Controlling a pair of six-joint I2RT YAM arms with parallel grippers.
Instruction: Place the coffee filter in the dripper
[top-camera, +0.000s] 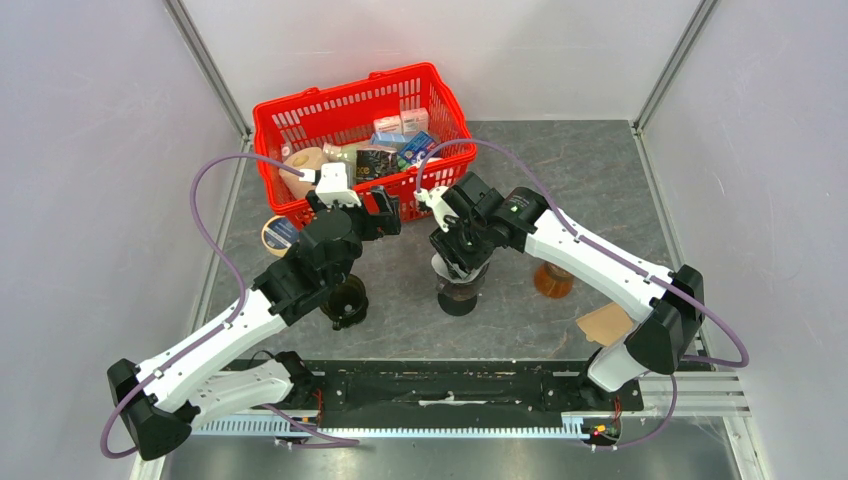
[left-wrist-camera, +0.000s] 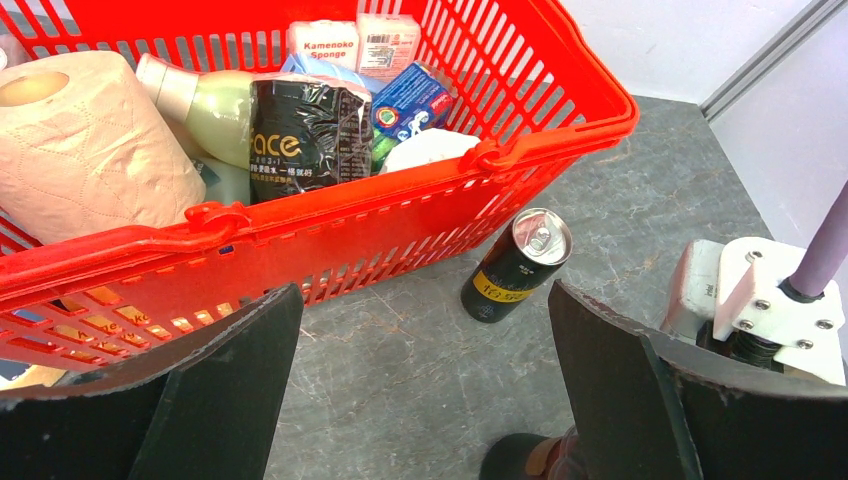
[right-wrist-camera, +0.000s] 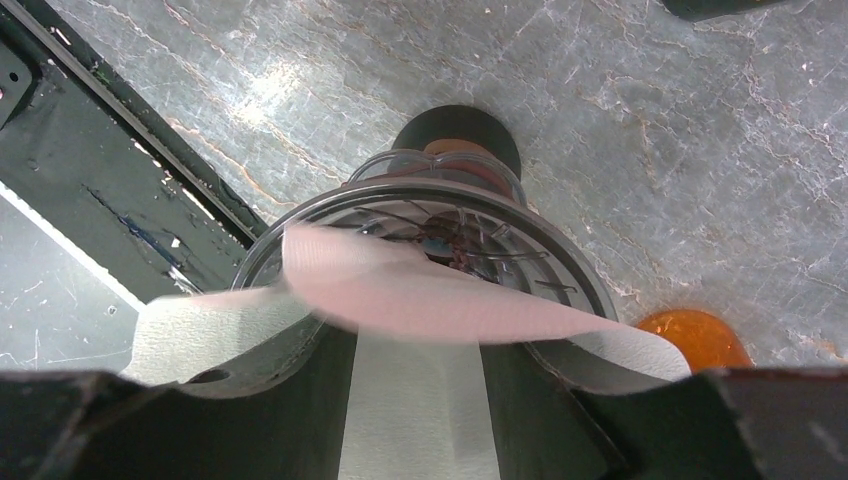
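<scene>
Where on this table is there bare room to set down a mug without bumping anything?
Bare table right of the red basket, out to the far right corner. A smaller patch between the dark container and the dripper. Crowded in front of the basket: open left gripper, can, right gripper part open at the coffee filter.

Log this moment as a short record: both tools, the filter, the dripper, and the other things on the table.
left tool: open, empty, facing the red basket
right tool: part open at the coffee filter
coffee filter: white, folded, at the dripper's mouth, not yet seated
dripper: clear, upright on a glass vessel
red basket: full of groceries, at the back of the table
black can: standing on the table in front of the basket, apart from it
orange item: on the table beside the dripper; kind unclear
</scene>
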